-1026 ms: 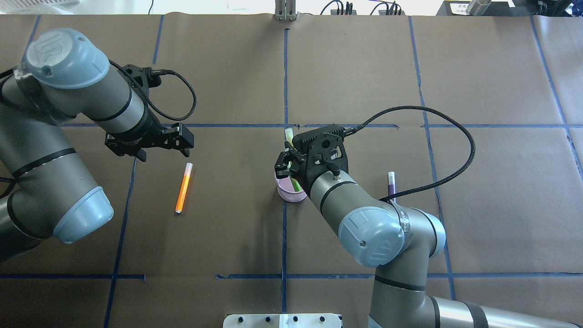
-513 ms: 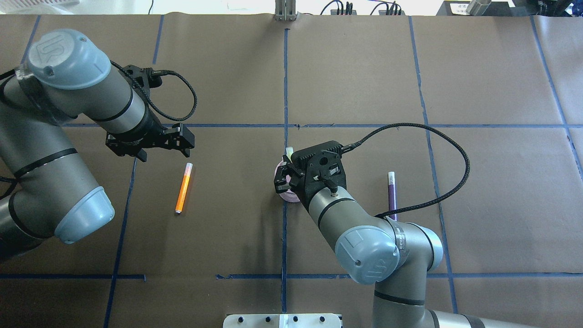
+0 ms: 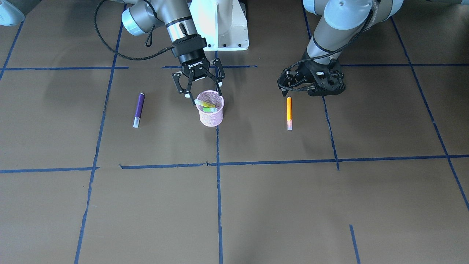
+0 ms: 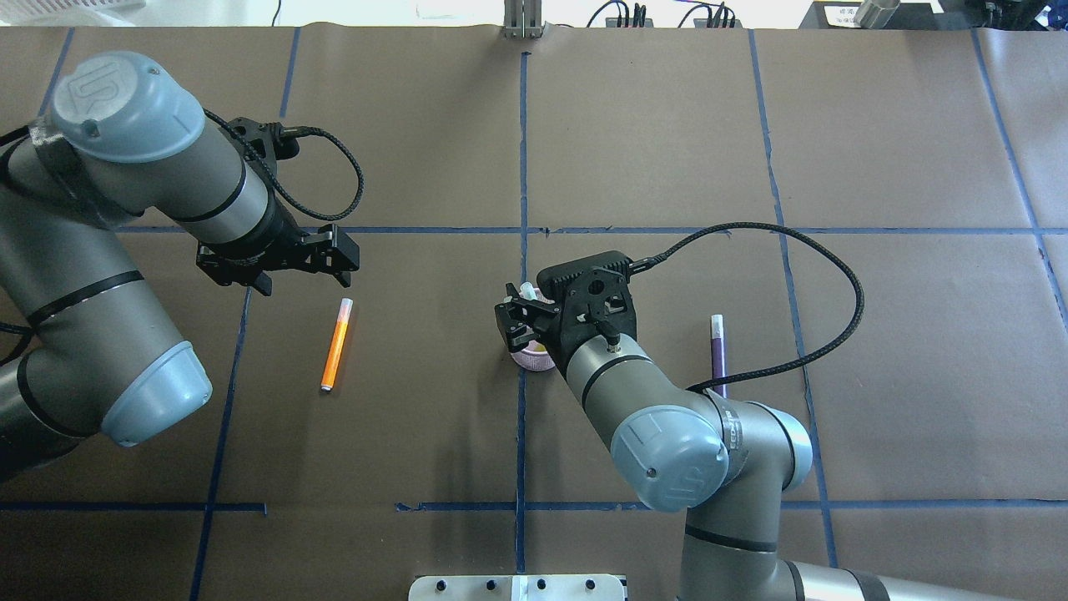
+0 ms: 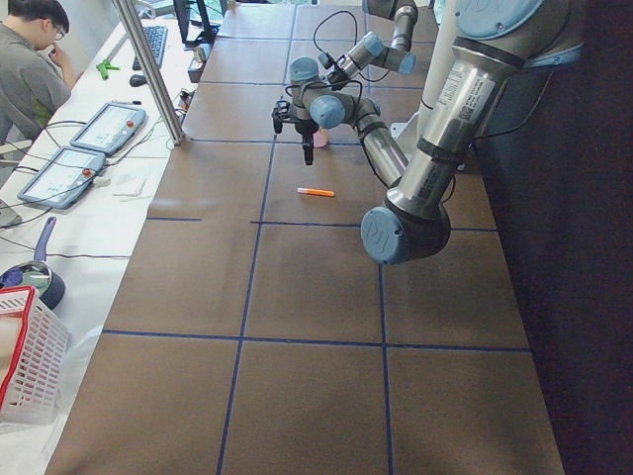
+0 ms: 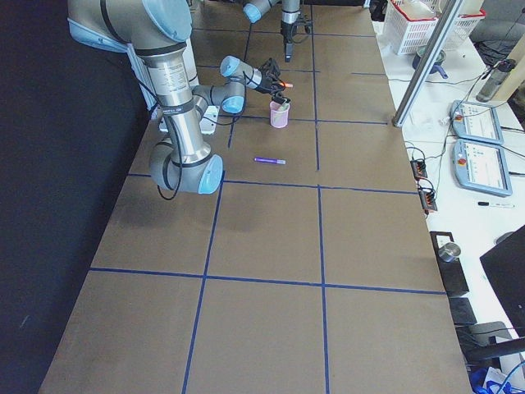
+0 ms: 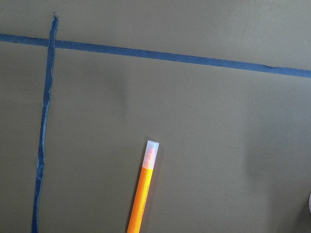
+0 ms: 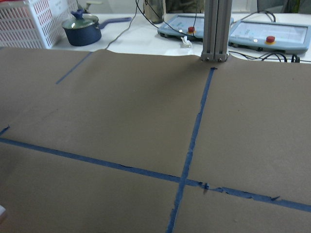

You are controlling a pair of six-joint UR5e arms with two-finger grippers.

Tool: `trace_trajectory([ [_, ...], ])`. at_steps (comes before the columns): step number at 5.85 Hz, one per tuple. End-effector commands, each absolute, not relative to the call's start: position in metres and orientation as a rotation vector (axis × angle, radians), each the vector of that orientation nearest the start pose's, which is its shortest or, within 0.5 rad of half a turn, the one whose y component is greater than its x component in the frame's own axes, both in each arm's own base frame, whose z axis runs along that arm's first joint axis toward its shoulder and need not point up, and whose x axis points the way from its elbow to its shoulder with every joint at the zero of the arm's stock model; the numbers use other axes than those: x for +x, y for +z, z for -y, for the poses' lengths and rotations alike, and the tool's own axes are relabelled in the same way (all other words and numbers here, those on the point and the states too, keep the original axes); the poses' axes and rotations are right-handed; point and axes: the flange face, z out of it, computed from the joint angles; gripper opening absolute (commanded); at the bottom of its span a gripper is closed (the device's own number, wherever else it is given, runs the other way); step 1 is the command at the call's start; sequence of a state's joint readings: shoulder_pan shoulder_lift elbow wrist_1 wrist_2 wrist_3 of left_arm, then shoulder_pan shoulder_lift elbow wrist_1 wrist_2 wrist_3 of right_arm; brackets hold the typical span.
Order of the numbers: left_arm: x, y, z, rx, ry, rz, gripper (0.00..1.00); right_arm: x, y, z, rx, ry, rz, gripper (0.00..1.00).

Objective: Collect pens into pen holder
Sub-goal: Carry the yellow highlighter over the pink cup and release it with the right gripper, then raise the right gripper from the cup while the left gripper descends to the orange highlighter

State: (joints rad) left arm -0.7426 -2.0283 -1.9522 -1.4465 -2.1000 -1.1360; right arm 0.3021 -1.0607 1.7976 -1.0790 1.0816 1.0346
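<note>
The right gripper (image 3: 203, 91) gaped empty over the small pink wire-mesh pen holder (image 3: 210, 116) containing the bright green pen (image 3: 207, 106). The slim orange pen (image 3: 289, 112), flat near the left gripper (image 3: 311, 88) (opening unclear), looked light, stiff, slick; mid-barrel suited pinching.

Left arm (image 4: 125, 184) and right arm (image 4: 609, 380): grey tubes, pale blue joint caps embossed UR, black bands at the joints. Black braided cable (image 4: 860, 292) loops to each wrist; right gripper (image 3: 203, 95) body lettered ROBOTIQ.
</note>
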Motion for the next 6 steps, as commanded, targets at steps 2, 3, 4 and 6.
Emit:
trace_trajectory([
  [2, 0.378, 0.255, 0.455, -0.028, -0.088, -0.856, 1.00, -0.461, 0.202, 0.424, 0.446, 0.018, 0.856, 1.00],
  [3, 0.396, 0.260, 0.447, 0.004, -0.075, -0.821, 1.00, -0.437, 0.211, 0.446, 0.346, 0.020, 0.833, 1.00],
  [4, 0.419, 0.271, 0.442, 0.032, -0.061, -0.788, 1.00, -0.403, 0.221, 0.469, 0.215, 0.029, 0.857, 1.00],
  [6, 0.448, 0.309, 0.462, 0.049, -0.048, -0.812, 0.94, -0.363, 0.268, 0.472, 0.154, -0.038, 0.845, 1.00],
])
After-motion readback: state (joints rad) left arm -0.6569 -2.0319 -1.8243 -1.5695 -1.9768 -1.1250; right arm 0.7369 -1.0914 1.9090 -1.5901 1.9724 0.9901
